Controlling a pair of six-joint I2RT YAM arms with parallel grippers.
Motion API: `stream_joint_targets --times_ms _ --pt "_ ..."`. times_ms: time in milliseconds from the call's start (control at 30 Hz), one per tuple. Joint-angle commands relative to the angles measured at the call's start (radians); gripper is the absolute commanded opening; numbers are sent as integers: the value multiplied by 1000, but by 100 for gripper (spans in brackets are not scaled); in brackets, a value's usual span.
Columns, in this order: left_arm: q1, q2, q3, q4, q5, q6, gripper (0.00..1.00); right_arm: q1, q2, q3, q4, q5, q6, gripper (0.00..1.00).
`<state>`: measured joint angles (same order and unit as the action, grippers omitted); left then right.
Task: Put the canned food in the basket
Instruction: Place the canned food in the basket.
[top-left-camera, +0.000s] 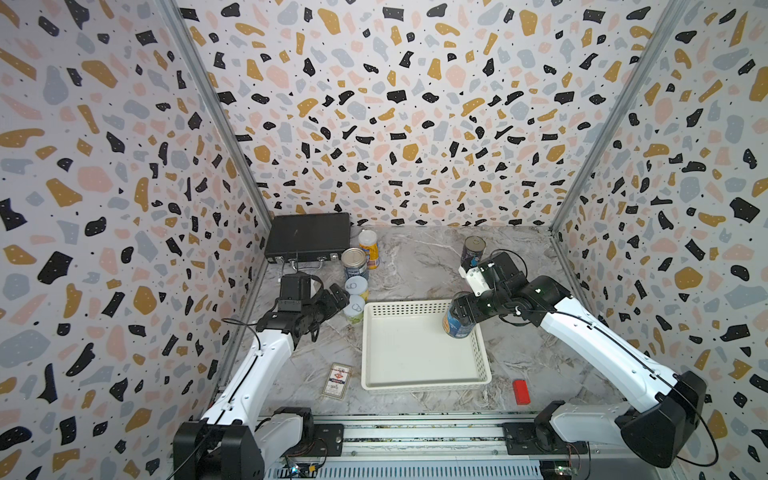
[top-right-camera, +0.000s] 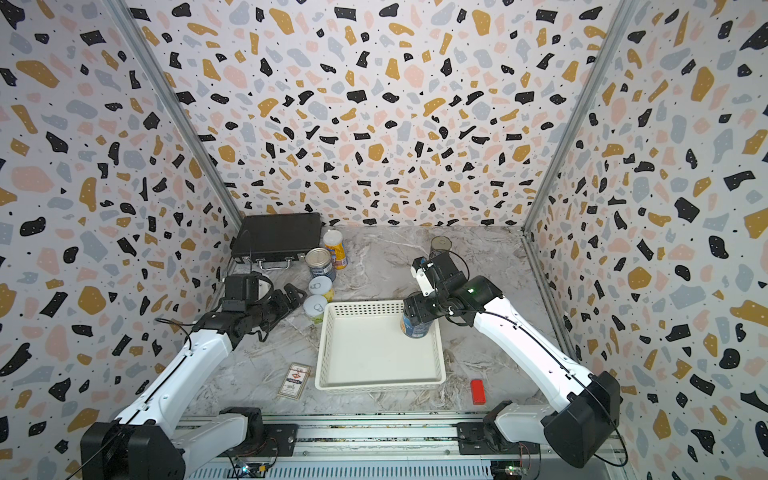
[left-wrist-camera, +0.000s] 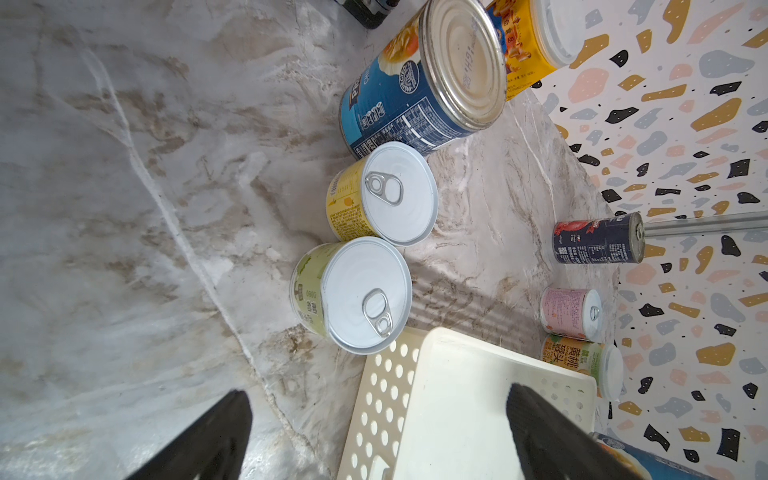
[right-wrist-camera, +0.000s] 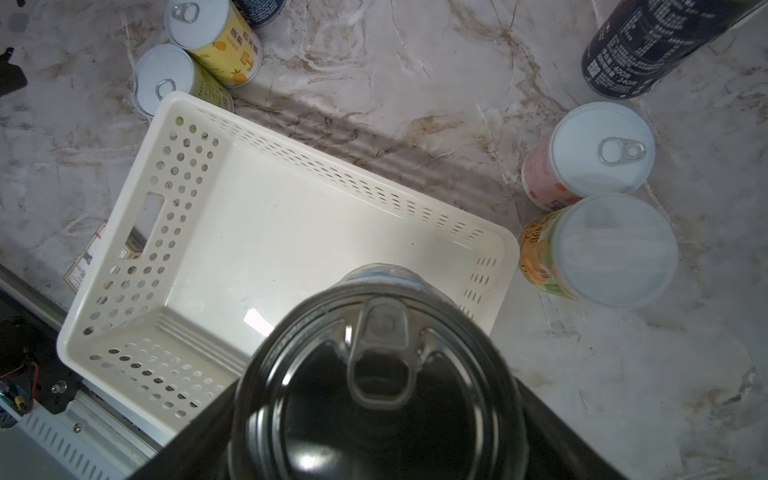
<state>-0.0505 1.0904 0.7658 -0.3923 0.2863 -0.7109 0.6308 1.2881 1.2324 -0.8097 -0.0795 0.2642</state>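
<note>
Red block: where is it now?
In both top views the red block lies front right on the table, apart from the basket, off its near right corner.

My left arm and right arm: white shells, black joints and bases, thin black cables alongside, small screws, green light on the right.

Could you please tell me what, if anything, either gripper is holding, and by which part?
The right gripper holds a blue-labelled cylindrical metal can by its upper sides, near the top rim. The left gripper is open and holds nothing.
</note>
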Motion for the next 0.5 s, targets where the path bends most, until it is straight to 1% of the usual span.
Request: stream_joint_targets --times_ms 0,333,467 --pt "5 -17 16 17 -6 11 100 8 -11 29 148 3 1 11" --pt "6 -20 18 15 -7 12 100 10 81 5 230 61 -18 10" --pt "6 -18 18 15 -4 11 100 10 127 -11 271 109 -28 10"
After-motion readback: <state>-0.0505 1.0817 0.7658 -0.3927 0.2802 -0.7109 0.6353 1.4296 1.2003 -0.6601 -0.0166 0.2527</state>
